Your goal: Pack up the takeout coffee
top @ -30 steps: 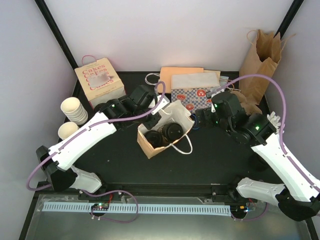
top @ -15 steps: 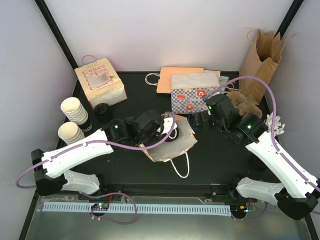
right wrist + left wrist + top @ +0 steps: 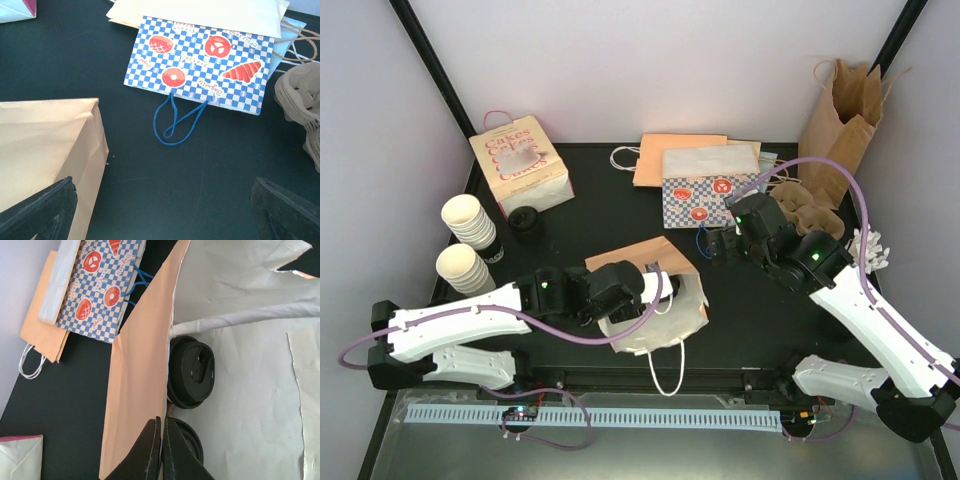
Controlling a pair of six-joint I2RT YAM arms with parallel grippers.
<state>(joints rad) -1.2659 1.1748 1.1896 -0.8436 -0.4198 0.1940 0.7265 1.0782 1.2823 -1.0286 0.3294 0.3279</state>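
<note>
A tan paper bag (image 3: 638, 262) with a white inside lies tipped in the middle of the table. My left gripper (image 3: 163, 440) is shut on the edge of its tan wall (image 3: 140, 375). Inside, the left wrist view shows two takeout coffees with black lids, one (image 3: 192, 371) in the middle and one (image 3: 192, 442) right behind my fingers. From above, my left gripper (image 3: 650, 292) covers most of the bag's mouth. My right gripper (image 3: 165, 215) hangs open over bare table to the right of the bag, holding nothing; in the top view the right gripper (image 3: 713, 243) is beside the bag's far right corner.
A blue checkered bakery bag (image 3: 705, 195) lies on flat orange bags (image 3: 675, 150) behind. A pulp cup carrier (image 3: 812, 215) and a tall brown bag (image 3: 840, 115) stand back right. A Cakes box (image 3: 520, 165), stacked lidless cups (image 3: 468, 222) and a loose black lid (image 3: 527, 222) sit left.
My left gripper has pulled the tan bag toward the table's near edge, and the bag has tipped over. The right gripper has shifted slightly toward the near edge and stays open.
</note>
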